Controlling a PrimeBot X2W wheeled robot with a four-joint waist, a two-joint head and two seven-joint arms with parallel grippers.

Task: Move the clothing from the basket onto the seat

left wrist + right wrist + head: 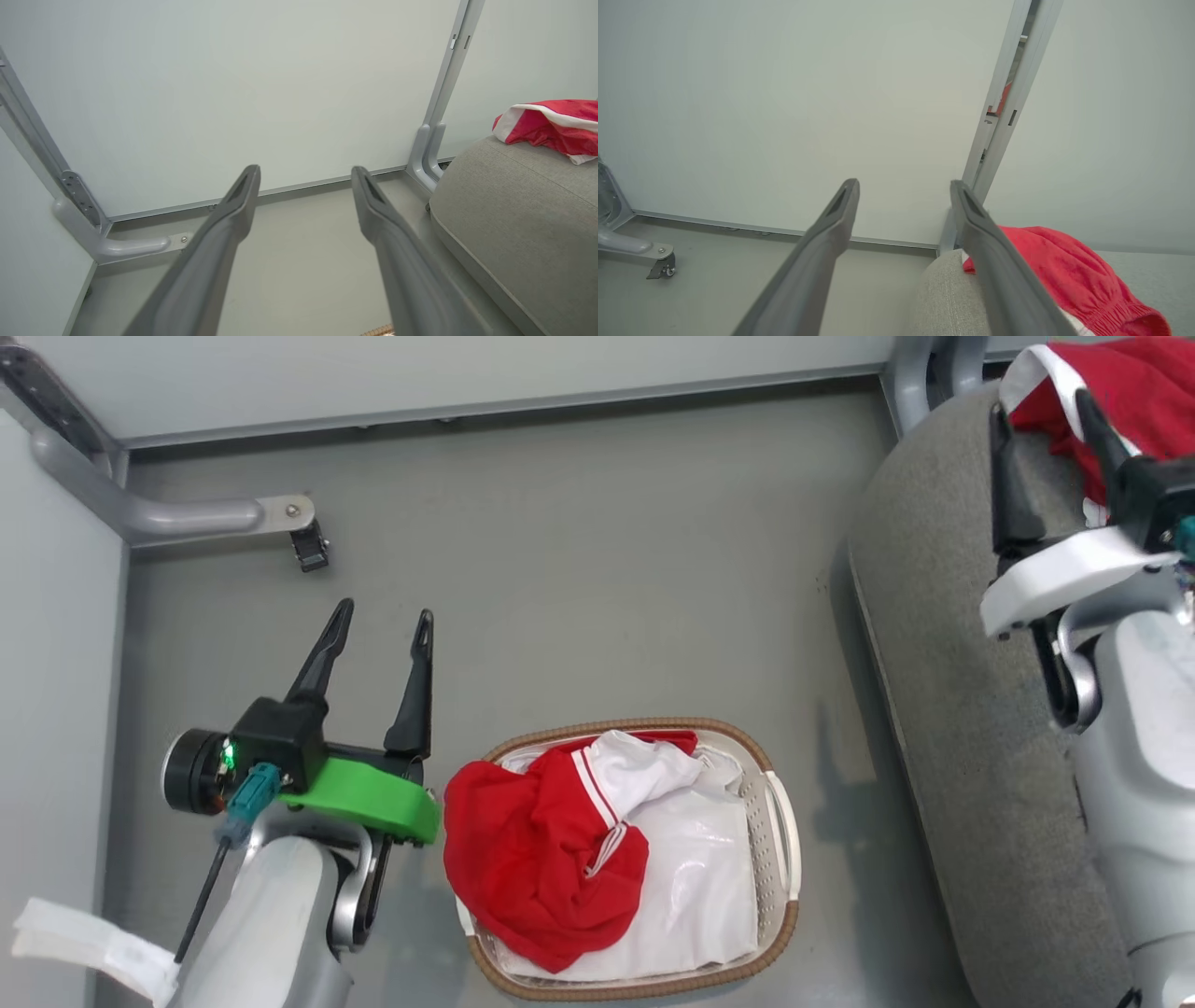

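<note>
One red garment (532, 859) with white stripes lies crumpled in the left half of the oval white basket (780, 821), spilling over its brown rim. A second red garment (1134, 387) rests on the grey seat (943, 616) at the top right; I also see that garment (551, 123) from the left wrist and, past the right fingers, the same garment (1064, 270). My left gripper (385, 621) is open over the floor, left of the basket, nothing between its fingers. My right gripper (1041, 420) is open above the seat, just left of the second garment.
A white liner sheet (695, 887) fills the basket's right half. A grey wall bracket with a small caster (308, 546) sits on the floor at the upper left. Pale wall panels (467, 373) close the far side and the left. A white cloth strip (84, 943) hangs at the lower left.
</note>
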